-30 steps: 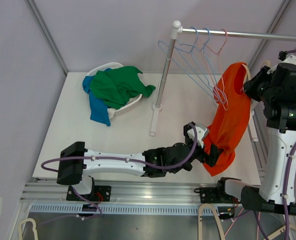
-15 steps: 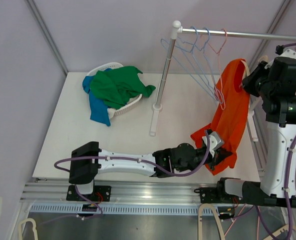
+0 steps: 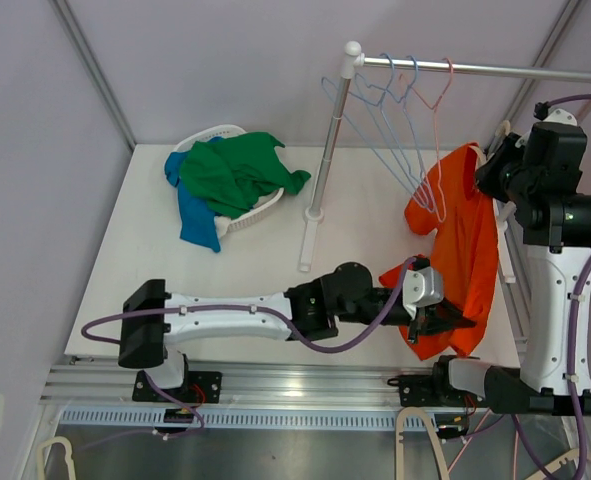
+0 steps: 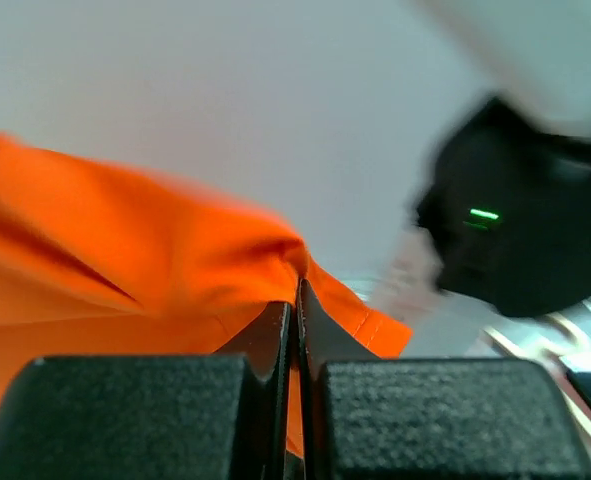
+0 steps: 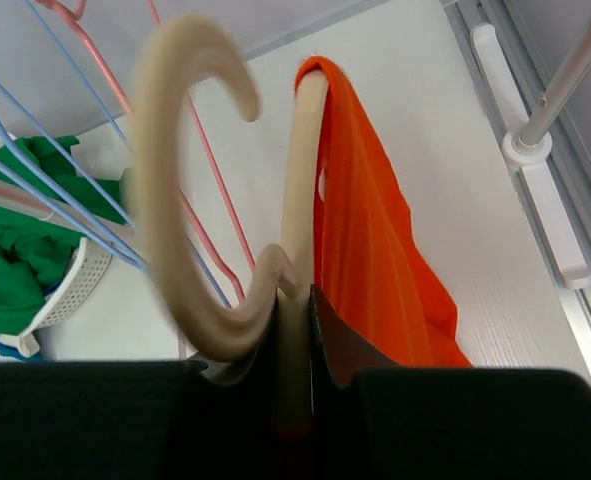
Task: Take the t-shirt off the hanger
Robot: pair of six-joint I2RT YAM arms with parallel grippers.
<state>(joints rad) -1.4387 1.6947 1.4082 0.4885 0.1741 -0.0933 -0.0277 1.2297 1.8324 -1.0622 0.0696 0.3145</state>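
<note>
An orange t-shirt [image 3: 472, 245] hangs on a cream hanger [image 5: 302, 160] at the right of the table. My right gripper [image 3: 487, 172] holds that hanger up; in the right wrist view the right gripper [image 5: 295, 292] is shut on the hanger's stem just below its hook, and the t-shirt [image 5: 370, 260] drapes down beyond it. My left gripper [image 3: 457, 320] reaches in from the left. Its jaws are pressed together on a fold of the t-shirt [image 4: 125, 250] near the bottom hem, seen in the left wrist view at the left gripper [image 4: 297, 300].
A clothes rail [image 3: 475, 68] on a white post [image 3: 330, 140] carries blue and pink wire hangers [image 3: 405, 95] right beside the t-shirt. A white basket [image 3: 237, 215] of green and blue clothes sits at the back left. The rack's right foot [image 5: 535, 150] lies by the table edge.
My left gripper went from open to shut on the t-shirt's lower part and moved right. The right arm held the hanger in place, and the shirt's upper left part bunched up toward the wire hangers.
</note>
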